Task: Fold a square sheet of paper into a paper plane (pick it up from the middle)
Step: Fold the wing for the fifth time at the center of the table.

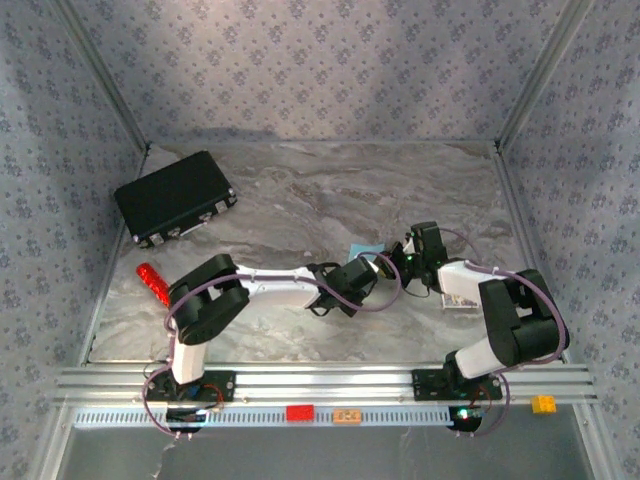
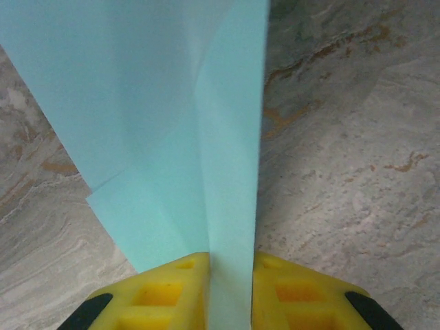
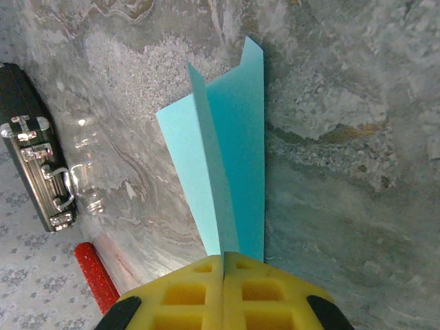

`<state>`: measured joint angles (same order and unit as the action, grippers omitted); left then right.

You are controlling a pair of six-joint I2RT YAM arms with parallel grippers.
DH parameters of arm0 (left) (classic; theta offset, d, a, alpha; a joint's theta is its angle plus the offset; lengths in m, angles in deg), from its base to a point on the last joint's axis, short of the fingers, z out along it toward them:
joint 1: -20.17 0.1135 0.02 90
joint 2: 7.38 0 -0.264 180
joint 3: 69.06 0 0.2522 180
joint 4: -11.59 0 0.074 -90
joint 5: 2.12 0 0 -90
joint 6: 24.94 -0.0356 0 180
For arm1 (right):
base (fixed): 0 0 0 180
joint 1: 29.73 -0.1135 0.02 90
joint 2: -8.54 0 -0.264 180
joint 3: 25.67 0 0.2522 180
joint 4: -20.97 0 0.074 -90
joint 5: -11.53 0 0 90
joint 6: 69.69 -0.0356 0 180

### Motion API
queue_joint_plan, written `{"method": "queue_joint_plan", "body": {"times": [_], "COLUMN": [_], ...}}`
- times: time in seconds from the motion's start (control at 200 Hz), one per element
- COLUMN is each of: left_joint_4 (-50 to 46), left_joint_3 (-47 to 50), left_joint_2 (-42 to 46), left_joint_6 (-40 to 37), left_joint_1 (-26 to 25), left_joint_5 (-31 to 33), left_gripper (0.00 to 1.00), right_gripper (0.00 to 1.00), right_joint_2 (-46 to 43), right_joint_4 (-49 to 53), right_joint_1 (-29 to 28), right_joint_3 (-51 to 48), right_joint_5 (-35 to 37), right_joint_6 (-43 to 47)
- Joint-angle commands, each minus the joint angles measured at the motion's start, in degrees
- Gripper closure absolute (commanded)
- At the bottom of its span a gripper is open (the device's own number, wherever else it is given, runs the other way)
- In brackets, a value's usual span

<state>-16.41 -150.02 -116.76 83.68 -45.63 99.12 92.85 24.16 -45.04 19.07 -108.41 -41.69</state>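
Note:
The light cyan-blue sheet of paper (image 2: pixel 172 103) is folded into a long narrow shape with a centre crease (image 3: pixel 234 158). A small corner of it (image 1: pixel 358 247) shows between the two grippers at the middle of the table. My left gripper (image 2: pixel 231 275) has its yellow fingers (image 2: pixel 165 292) a little apart, with a strip of the paper filling the gap between them. My right gripper (image 3: pixel 224 261) has its jaws pressed together on the paper's near end. Seen from above, the left gripper (image 1: pixel 372 268) and the right gripper (image 1: pixel 397 258) face each other closely.
A black case (image 1: pixel 175 197) with metal latches lies at the back left, also in the right wrist view (image 3: pixel 31 144). A small red stick (image 1: pixel 153 282) lies near the left arm (image 3: pixel 96 275). A white card (image 1: pixel 460 298) lies under the right arm. The marbled tabletop (image 1: pixel 330 190) stretches behind.

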Motion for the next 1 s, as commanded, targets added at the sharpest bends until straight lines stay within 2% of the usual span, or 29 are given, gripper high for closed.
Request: {"method": "queue_joint_plan", "body": {"times": [0.0, 0.215, 0.994], "left_joint_4": [-2.5, -3.7, -4.0], "left_joint_3": [-2.7, -3.0, -2.3], "left_joint_2": [0.0, -0.3, -0.6], "left_joint_6": [-1.5, -0.5, 0.5], "left_joint_1": [-1.0, -1.2, -1.2], "left_joint_5": [4.6, 7.5, 7.4], "left_gripper": [0.79, 0.82, 0.83], "right_gripper": [0.98, 0.99, 1.0], "right_joint_2": [-1.0, -1.9, -2.2], "right_joint_4": [-1.4, -1.7, -1.8], "right_joint_1": [-0.4, -0.4, -0.4], "right_joint_3": [-0.6, -1.3, -1.5], "right_joint_5": [-1.1, -0.5, -0.1], "right_joint_6": [-2.0, -2.7, -3.0]}}
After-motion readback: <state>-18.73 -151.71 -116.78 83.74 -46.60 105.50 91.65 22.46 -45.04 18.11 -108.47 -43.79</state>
